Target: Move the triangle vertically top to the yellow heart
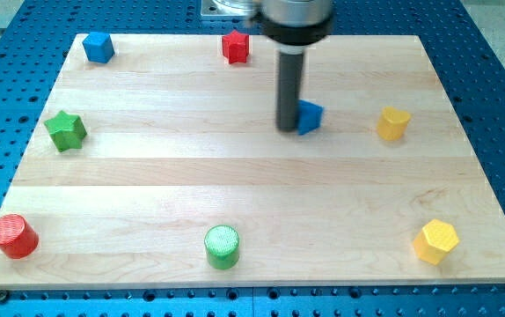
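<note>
A blue triangle block [310, 116] lies right of the board's middle, in the upper half. My tip [288, 129] touches its left side; the rod hides part of the block. A yellow heart block [393, 123] lies to the triangle's right, at about the same height in the view, with a gap between them.
On the wooden board [147, 176]: a blue block [98, 47] at top left, a red block [235, 47] at top middle, a green star [66, 131] at left, a red cylinder [13, 236] at bottom left, a green cylinder [223, 246] at bottom middle, a yellow hexagon [435, 241] at bottom right.
</note>
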Robot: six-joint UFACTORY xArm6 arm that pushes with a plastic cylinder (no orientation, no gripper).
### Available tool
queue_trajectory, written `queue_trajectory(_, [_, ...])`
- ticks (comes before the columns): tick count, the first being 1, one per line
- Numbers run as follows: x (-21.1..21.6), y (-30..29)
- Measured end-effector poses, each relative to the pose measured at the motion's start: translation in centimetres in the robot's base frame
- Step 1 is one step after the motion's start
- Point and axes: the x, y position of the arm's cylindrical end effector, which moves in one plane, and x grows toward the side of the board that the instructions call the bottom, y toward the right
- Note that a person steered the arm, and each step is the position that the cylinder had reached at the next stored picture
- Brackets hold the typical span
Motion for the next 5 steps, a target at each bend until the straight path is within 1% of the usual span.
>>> queue_trajectory(1, [2.4,-1.2])
queue_trajectory(2, [6.1,0.4])
queue_trajectory(3, [1.3,3.1])
queue_trajectory(4, [-1.5,8.1])
queue_trajectory(5, [-5.8,9.3])
